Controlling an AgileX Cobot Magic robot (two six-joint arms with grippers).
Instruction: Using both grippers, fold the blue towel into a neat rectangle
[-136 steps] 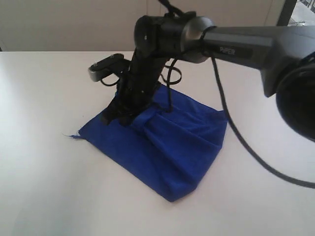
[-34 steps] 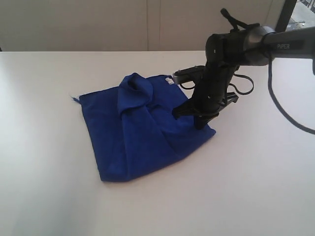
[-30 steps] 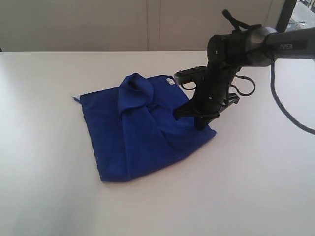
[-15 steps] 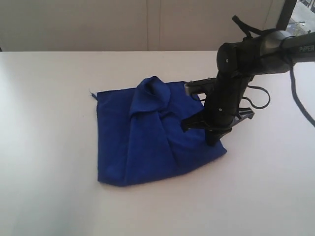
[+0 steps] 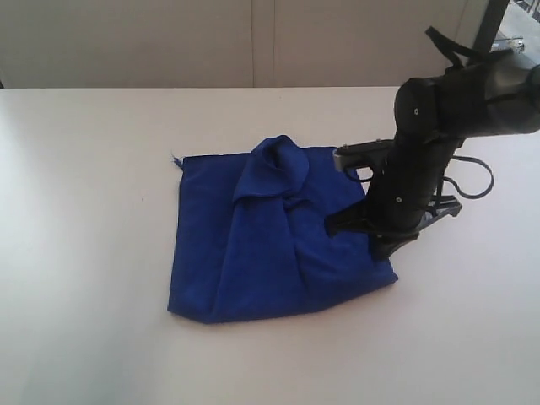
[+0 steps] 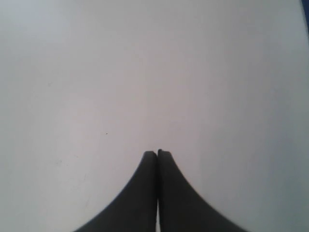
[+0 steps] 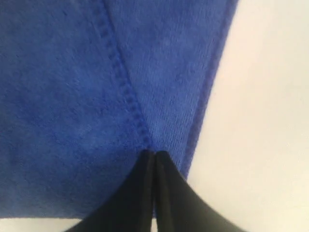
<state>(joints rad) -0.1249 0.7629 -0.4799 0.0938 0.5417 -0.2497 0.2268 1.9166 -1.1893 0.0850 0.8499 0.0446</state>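
- The right gripper [image 5: 384, 246] has travelled toward the right and slightly down the exterior view over the last second. The blue towel [image 5: 253, 245] has come along with it.
- The towel's lower left corner has barely shifted, while its upper left corner and right-hand corner have swung rightward. The cloth has therefore pivoted clockwise in the picture more than it has slid.
- For the task this looks like squaring-up: the left edge, slanted before, now runs almost straight up and down the frame. The fold itself is not yet neat, because a bunched hump [image 5: 278, 156] stands at the upper middle and creases fan out below it.
- The towel lies on the white table [image 5: 84, 253] at the centre of the exterior view, and the right gripper sits on its lower right corner.
- The right gripper's jaws are closed, with the tips on the hem right at the towel's edge in the right wrist view. Whether any cloth is pinched between them cannot be made out.
- The left gripper [image 6: 157, 153] is closed and empty over bare table. It is out of sight in the exterior view.
- The towel's long axis seems to run left to right across the frame, dipping a little toward the lower right.
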